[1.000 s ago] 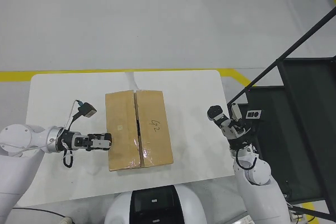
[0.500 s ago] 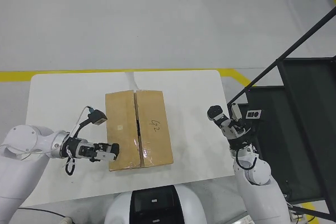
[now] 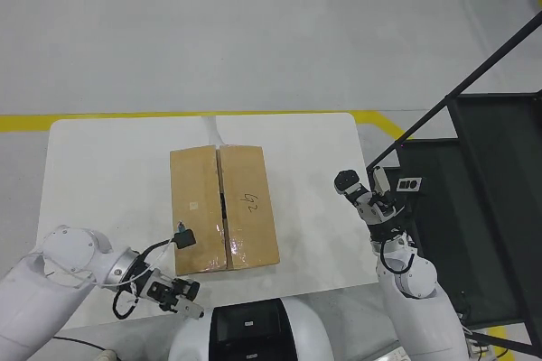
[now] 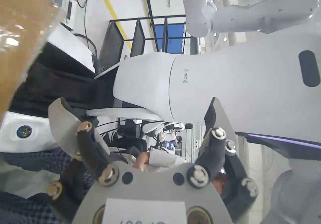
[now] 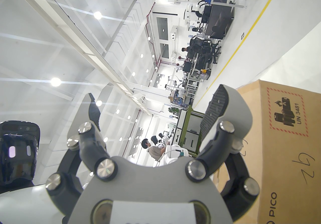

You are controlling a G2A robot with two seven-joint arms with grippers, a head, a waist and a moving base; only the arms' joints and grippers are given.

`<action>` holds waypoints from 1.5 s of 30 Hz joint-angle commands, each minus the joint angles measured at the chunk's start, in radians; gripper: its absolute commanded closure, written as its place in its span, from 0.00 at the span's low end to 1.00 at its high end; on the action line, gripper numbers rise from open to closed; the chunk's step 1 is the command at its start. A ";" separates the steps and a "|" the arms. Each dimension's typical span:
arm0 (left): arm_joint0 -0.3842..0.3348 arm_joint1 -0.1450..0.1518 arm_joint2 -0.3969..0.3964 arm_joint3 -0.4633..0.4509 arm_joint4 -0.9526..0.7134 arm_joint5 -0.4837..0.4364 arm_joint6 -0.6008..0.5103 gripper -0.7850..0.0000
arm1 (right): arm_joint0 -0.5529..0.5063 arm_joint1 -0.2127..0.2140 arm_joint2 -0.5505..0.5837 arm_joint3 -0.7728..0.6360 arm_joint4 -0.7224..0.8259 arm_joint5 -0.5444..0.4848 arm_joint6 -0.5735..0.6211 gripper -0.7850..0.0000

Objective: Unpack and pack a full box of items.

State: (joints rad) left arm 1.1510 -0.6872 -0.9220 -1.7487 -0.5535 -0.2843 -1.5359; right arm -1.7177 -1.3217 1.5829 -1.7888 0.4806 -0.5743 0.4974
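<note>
Item 1: cardboard box (image 3: 224,209). I see matte brown board in a rectangular shape. Both top flaps are shut, with glossy clear tape along the centre seam and a pen scrawl on one flap. It sits mid-table on the smooth white table (image 3: 90,153).

Item 2: left gripper (image 3: 188,296). It has pale grey fingers on dark linkages, spread wide with nothing between them. It is at the table's front edge, off the box's near corner.

Item 3: right gripper (image 3: 346,183). One pad has a gridded texture. The fingers are likewise apart and empty, well to the box's right.
</note>
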 commanded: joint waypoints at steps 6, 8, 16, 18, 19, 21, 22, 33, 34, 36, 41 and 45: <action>-0.071 0.045 0.093 0.052 0.084 0.000 0.000 0.00 | 0.000 0.000 0.000 0.000 0.000 0.000 0.000 0.00; -0.084 0.041 0.107 0.087 0.071 0.000 0.000 0.00 | 0.000 0.000 0.000 0.000 0.000 0.000 0.000 0.00; -0.138 0.020 0.148 0.166 0.127 0.001 0.000 0.00 | 0.000 0.000 0.000 0.000 0.000 0.000 0.000 0.00; -0.144 0.015 0.148 0.177 0.122 -0.005 0.017 0.00 | 0.000 0.000 0.000 0.000 0.000 0.000 0.000 0.00; -0.146 0.012 0.146 0.182 0.109 -0.010 0.024 0.00 | 0.000 0.000 0.000 0.000 0.000 0.000 0.000 0.00; -0.144 0.009 0.136 0.191 0.063 -0.032 0.035 0.00 | 0.000 0.000 0.000 0.000 0.000 0.000 0.000 0.00; -0.143 0.009 0.130 0.195 0.039 -0.036 0.036 0.00 | 0.000 0.000 0.000 0.000 0.000 0.000 0.000 0.00; -0.116 0.012 0.037 0.269 -0.089 -0.067 0.142 0.00 | 0.000 0.000 0.000 0.000 0.000 0.000 0.000 0.00; -0.113 0.013 0.027 0.274 -0.096 -0.071 0.149 0.00 | 0.000 0.000 0.000 0.000 0.000 0.000 0.000 0.00; -0.106 0.016 0.008 0.283 -0.091 -0.076 0.169 0.00 | 0.000 0.000 0.000 0.000 0.000 0.000 0.000 0.00; -0.074 0.025 -0.029 0.271 -0.102 -0.077 0.146 0.00 | 0.000 0.000 0.000 0.000 0.000 0.000 0.000 0.00; -0.046 0.034 -0.051 0.260 -0.070 -0.057 0.114 0.00 | 0.000 0.000 0.000 0.000 0.000 0.000 0.000 0.00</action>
State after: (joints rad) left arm 1.0970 -0.6548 -0.9701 -1.4864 -0.6386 -0.3498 -1.4189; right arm -1.7177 -1.3217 1.5829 -1.7888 0.4806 -0.5743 0.4974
